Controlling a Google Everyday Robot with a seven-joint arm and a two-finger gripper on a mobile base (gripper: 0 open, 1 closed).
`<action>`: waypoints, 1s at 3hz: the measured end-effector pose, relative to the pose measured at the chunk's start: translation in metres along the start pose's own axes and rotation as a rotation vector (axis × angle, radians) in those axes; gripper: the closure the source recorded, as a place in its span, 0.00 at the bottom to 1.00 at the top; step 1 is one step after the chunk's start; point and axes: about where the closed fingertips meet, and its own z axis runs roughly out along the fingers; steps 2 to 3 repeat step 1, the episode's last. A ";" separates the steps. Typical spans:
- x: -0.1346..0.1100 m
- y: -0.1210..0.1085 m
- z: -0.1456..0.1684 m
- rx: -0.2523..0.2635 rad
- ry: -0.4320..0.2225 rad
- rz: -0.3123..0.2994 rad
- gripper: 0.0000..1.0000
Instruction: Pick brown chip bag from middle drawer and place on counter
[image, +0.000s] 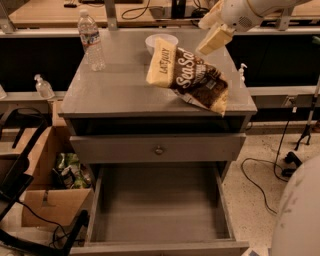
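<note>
The brown chip bag (192, 75) lies flat on the counter (115, 95), towards its right front, with one corner over the front edge. My gripper (212, 29) hangs just above the bag's far end, cream fingers spread open and off the bag. Below, the middle drawer (160, 215) stands pulled out, with a bare floor and nothing in it. Above it is a shut drawer front with a round knob (158, 149).
A water bottle (92, 40) stands at the counter's back left and a white bowl (161, 41) behind the bag. Pump bottles (44, 87) sit on side ledges. A cardboard box (50, 200) with green packets (70, 170) is on the floor at left, cables (265, 175) at right.
</note>
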 end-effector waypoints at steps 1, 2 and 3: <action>-0.001 0.001 0.003 -0.004 -0.001 0.000 0.00; -0.001 0.001 0.003 -0.004 -0.001 0.000 0.00; -0.001 0.001 0.003 -0.004 -0.001 0.000 0.00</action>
